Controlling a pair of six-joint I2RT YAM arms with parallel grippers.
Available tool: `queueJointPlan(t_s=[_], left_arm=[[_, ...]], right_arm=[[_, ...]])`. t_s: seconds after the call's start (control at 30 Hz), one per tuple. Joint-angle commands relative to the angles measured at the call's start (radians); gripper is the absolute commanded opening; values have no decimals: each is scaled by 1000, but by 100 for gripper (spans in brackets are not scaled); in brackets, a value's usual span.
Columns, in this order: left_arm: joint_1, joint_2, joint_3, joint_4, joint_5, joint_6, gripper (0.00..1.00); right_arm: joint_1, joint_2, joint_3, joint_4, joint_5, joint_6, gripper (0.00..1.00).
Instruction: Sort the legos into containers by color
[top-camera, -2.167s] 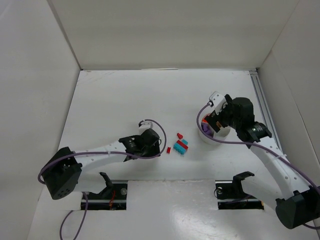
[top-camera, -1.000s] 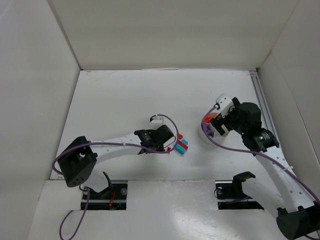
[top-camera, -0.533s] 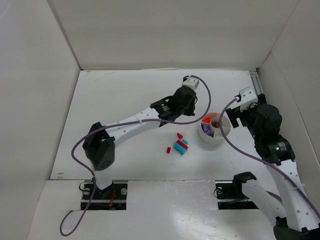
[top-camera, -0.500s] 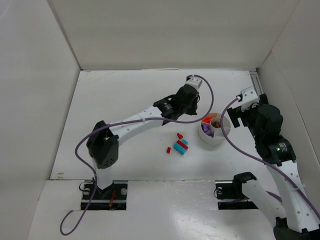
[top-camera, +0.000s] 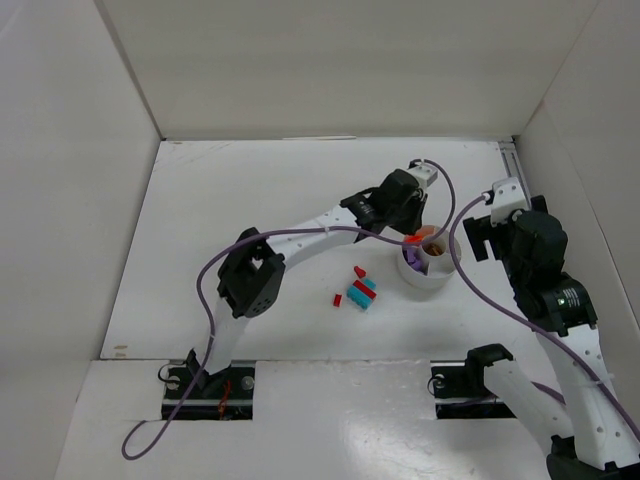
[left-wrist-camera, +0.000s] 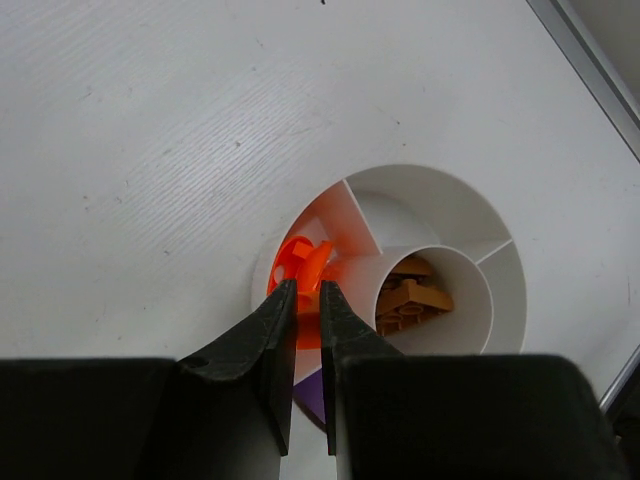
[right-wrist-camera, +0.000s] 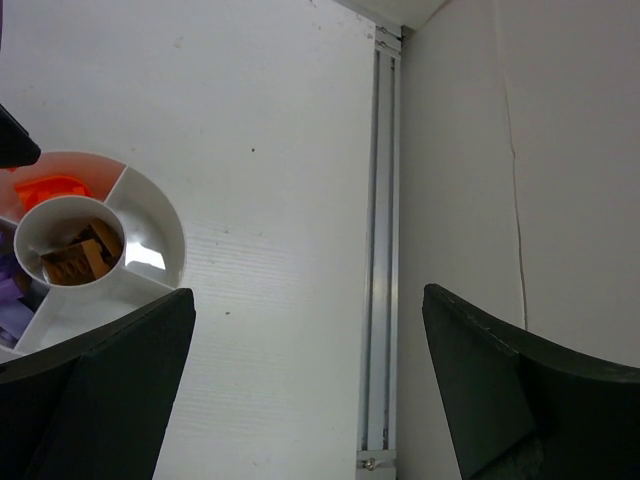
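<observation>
Left hand (left-wrist-camera: 307, 290), fingers almost together, grip unconfirmed, tips over orange piece (left-wrist-camera: 305, 262) in bowl (left-wrist-camera: 440, 195) wedge. Right hand (right-wrist-camera: 308, 300) spread.

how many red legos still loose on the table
3. A red lego farthest back, a second red lego between the teal pieces, a small red lego apart on the left. Some may be hidden.
</observation>
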Motion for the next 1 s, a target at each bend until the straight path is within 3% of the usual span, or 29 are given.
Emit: queueJointPlan(t_s=[0.0, 0.1, 0.33, 0.57, 0.73, 0.9, 0.97], left_arm=[[3, 0, 70, 56, 60, -10, 3], [3, 22, 79, 65, 71, -22, 3], [3, 43, 100, 45, 80, -42, 28], [3, 22, 110, 33, 94, -22, 38], [3, -29, 110, 12, 85, -22, 38], [60, -183, -77, 68, 65, -32, 40], [87, -294, -162, 99, 65, -42, 45]], right_arm=[[-7, -12, 43, -15, 33, 5, 100], [-7, -12, 43, -15, 43, -6, 100], [-7, -12, 33, -15, 52, -26, 100], [-7, -12, 33, -15, 41, -26, 100], [-7, -21, 33, -26, 9, -26, 100], [-7, -21, 52, -47, -77, -58, 100], [-7, -21, 63, -47, -123, -79, 100]])
